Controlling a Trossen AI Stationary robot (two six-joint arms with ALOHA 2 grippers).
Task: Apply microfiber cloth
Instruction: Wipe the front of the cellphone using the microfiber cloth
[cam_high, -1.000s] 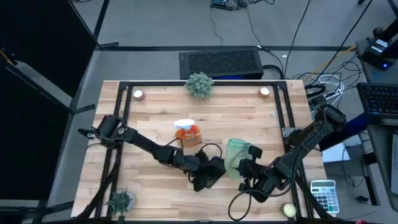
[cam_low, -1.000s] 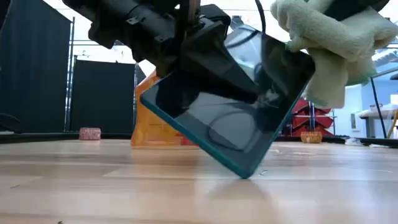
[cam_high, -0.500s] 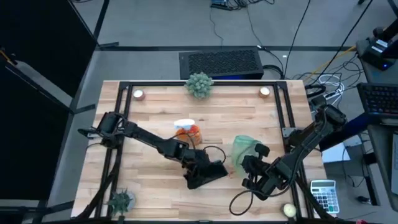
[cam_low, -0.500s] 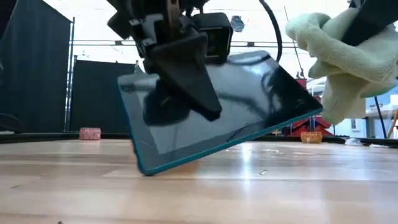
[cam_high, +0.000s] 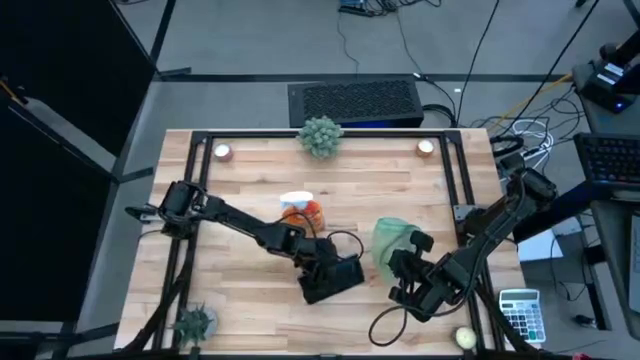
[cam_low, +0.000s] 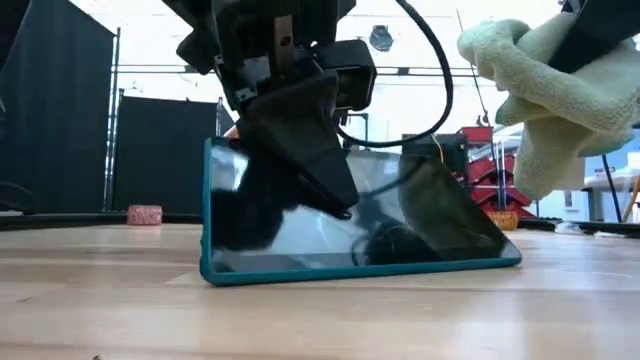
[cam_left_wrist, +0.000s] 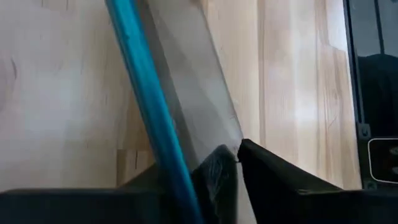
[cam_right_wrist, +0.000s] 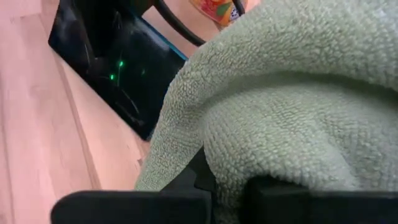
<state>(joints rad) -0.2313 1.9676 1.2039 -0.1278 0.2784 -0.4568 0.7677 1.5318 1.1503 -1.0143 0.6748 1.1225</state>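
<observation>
Wooden table (cam_high: 240, 175) bears the tablet (cam_high: 333, 279), clamped by the left gripper (cam_high: 322, 272); beside it, the right gripper (cam_high: 400, 262) grips the cloth (cam_high: 388, 238). Wipe flat, gently.

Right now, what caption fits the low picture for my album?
Left gripper props the tablet on the table; the green cloth hangs nearby.
</observation>
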